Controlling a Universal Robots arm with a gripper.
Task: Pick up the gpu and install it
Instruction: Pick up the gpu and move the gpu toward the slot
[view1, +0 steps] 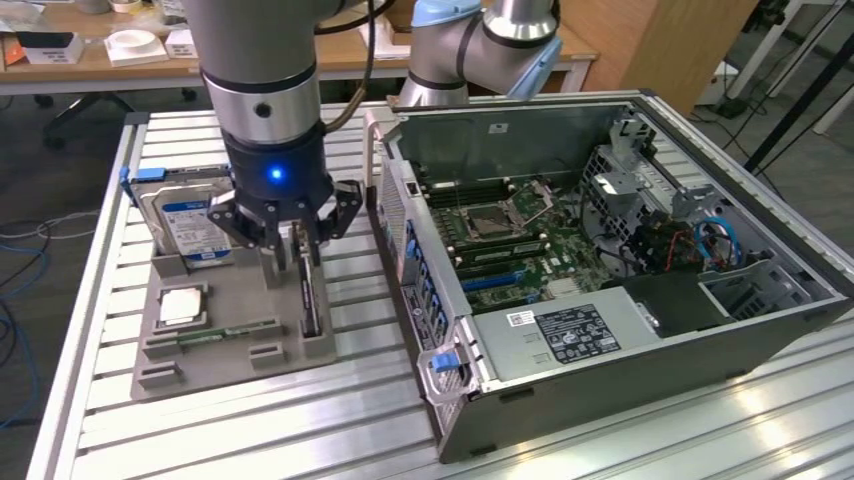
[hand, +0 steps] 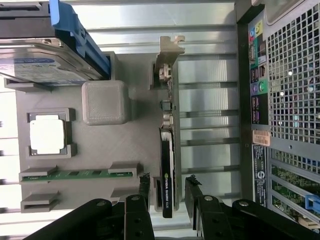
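The gpu (hand: 166, 165) is black with a silver bracket (hand: 167, 55). The hard drive (view1: 187, 215) bears a blue-and-white label (its caddy (hand: 85, 40) is blue). The memory stick (hand: 75, 174) is green, the parts tray (hand: 135, 75) plain grey, the computer case (view1: 747, 345) dark grey with a perforated grille (hand: 295, 75).

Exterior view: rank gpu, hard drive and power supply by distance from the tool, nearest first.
1. gpu: on edge in the grey tray, straddled by the open tool.
2. hard drive: upright in the same tray, on the exterior view's left of the tool.
3. power supply: inside the computer case, on the exterior view's right.
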